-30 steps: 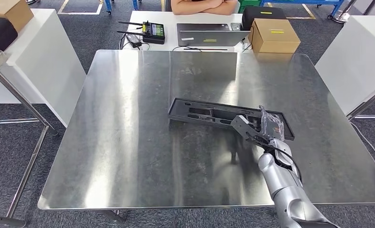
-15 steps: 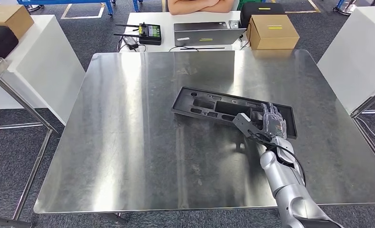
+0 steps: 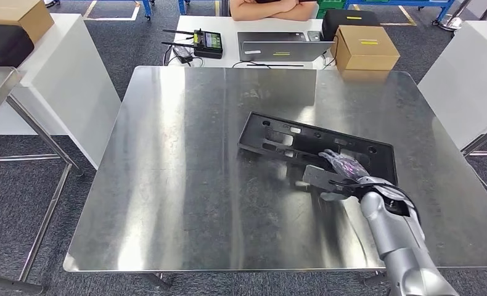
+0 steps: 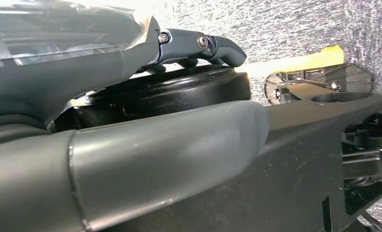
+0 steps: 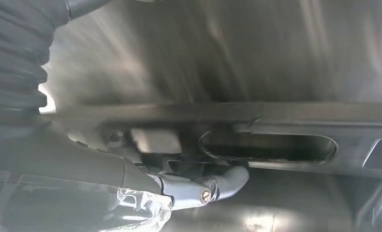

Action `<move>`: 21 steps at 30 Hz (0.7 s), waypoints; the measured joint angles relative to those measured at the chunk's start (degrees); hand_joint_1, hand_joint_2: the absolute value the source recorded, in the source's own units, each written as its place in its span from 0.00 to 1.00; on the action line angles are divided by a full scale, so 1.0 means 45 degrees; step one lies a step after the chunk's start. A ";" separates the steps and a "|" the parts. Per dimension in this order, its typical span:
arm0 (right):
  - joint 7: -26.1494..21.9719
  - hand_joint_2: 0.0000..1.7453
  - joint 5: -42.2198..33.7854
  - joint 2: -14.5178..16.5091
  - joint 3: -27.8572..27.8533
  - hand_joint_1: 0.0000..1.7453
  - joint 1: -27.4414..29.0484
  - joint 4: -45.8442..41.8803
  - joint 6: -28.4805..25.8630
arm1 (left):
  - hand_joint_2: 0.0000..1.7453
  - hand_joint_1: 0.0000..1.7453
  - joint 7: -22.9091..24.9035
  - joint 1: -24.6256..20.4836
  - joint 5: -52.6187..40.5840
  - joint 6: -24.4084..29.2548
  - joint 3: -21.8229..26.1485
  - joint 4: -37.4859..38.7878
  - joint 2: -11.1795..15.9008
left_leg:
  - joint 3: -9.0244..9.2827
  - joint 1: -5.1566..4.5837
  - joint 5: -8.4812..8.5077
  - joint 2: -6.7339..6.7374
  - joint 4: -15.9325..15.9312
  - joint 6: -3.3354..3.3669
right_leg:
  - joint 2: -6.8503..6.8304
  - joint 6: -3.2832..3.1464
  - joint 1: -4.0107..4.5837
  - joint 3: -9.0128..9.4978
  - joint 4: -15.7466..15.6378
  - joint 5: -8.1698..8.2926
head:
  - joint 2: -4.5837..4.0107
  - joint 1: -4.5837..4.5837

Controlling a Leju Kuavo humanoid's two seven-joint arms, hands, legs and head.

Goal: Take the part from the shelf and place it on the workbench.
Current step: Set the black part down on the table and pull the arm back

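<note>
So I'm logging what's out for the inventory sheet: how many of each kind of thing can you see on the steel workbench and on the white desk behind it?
Black plastic part: 1
Cardboard box: 1
Laptop: 1
Remote controller with antennas: 1
Black case: 1
Total: 5

We reach our silver right arm [image 3: 392, 237] forward from below, the right hand [image 3: 343, 172] low at its end with fingers [image 5: 218, 186] curled around the black part's [image 3: 315, 145] near edge.
</note>
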 joint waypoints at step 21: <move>-0.1556 1.00 -0.4988 -0.4919 0.1094 0.00 0.4145 -1.3549 0.0458 | 0.00 0.00 -0.1027 0.0378 0.1150 0.0225 0.0046 0.0018 0.0162 | -0.0031 -0.0095 -0.0245 0.0153 0.0280 -0.0278 | 0.0017 -0.0217 0.0104 0.1909 -0.3538 0.1282 | 0.0000 0.0028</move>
